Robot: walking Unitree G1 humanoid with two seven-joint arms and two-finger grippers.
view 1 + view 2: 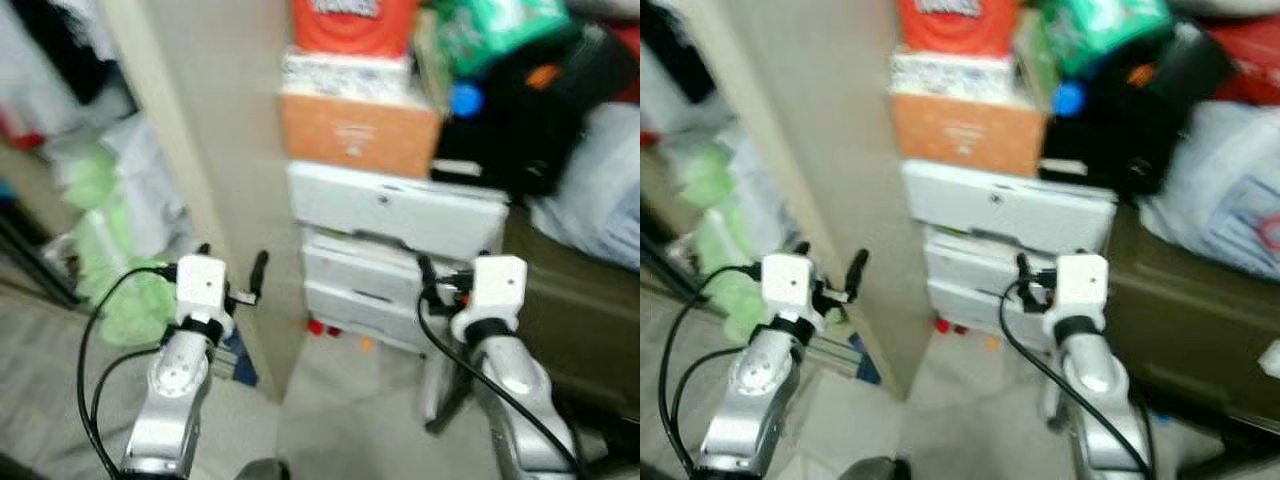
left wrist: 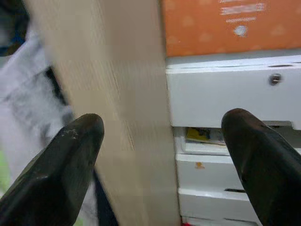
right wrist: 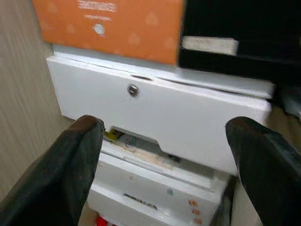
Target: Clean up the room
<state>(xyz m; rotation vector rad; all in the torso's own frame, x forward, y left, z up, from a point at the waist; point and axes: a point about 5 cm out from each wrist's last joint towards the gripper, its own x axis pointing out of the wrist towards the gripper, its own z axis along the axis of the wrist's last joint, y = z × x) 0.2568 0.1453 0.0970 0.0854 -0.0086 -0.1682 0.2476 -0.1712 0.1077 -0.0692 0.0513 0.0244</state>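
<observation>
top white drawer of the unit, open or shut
Partly open. In the right wrist view the top drawer juts forward over the drawers below, with papers showing in the gap beneath its front. Both grippers are open and apart from it.

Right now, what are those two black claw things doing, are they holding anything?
Left tool: open, holding nothing, by the beige panel.
Right tool: open, holding nothing, facing the white drawer unit.

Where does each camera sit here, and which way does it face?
Left eye, head: looks down at the white drawer unit; both arms show.
Right eye, head: same scene, with the orange box.
Left wrist: looks past open left gripper at the wooden panel.
Right wrist: looks past open right gripper at the drawers.
All share the drawer unit.
</observation>
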